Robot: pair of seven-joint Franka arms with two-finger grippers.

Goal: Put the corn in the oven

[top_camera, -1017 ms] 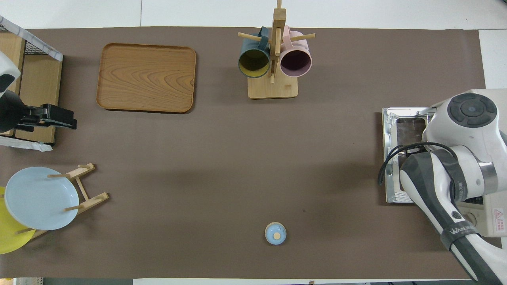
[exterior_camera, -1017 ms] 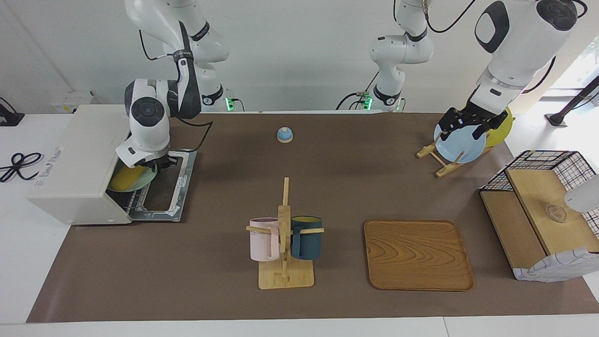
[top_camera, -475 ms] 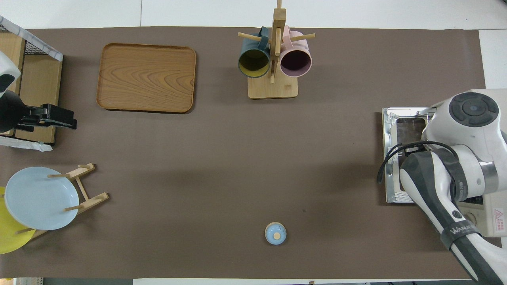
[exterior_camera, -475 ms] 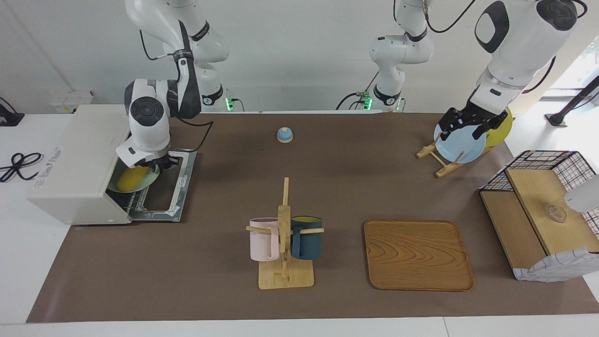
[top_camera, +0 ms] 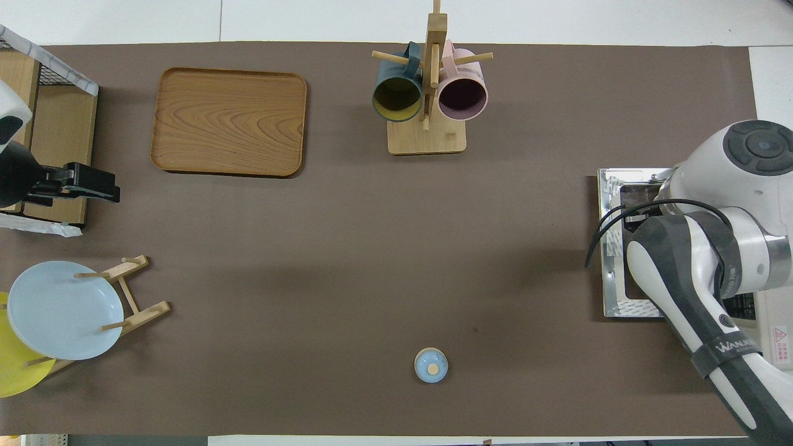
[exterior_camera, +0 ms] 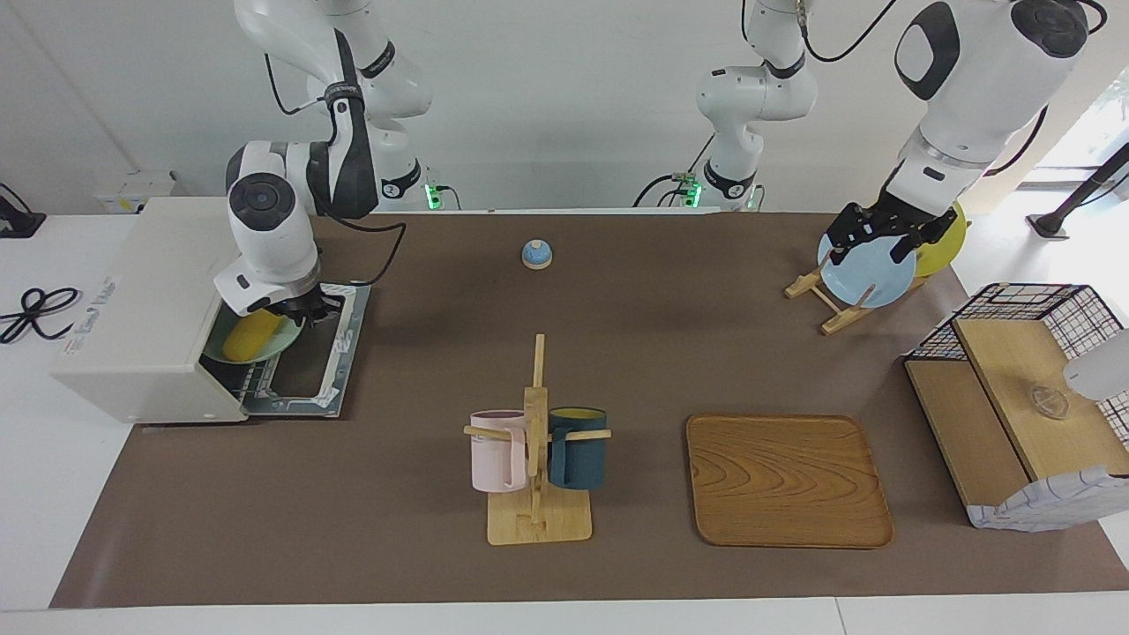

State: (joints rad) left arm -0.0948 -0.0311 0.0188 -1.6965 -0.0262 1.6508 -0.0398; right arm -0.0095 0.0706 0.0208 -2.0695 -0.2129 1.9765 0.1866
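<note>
Corn point(exterior_camera: 251, 333): lies on a pale green plate point(exterior_camera: 280, 339) at the mouth of the oven point(exterior_camera: 141, 300), on the wire rack, one end poking out past the opening. Oven door point(exterior_camera: 310, 363): folded down flat on the tabletop point(exterior_camera: 617, 353), at the right arm's end.

Right gripper point(exterior_camera: 306, 309): hangs low over the open door, just beside the plate's rim and the corn's outer end, clear of the corn. Apart or together: cannot tell.

Left gripper point(exterior_camera: 875, 236): waits in the air at the left arm's end, near the plate rack with a blue plate point(exterior_camera: 869, 273) and a yellow plate point(exterior_camera: 945, 236). Fingers spread apart, holding nothing.

Elsewhere on the tabletop: mug stand point(exterior_camera: 536, 494) with a pink mug point(exterior_camera: 497, 450) and a dark blue mug point(exterior_camera: 578, 448), wooden tray point(exterior_camera: 788, 481) beside it, small blue knob point(exterior_camera: 536, 254) nearer to the robots.
</note>
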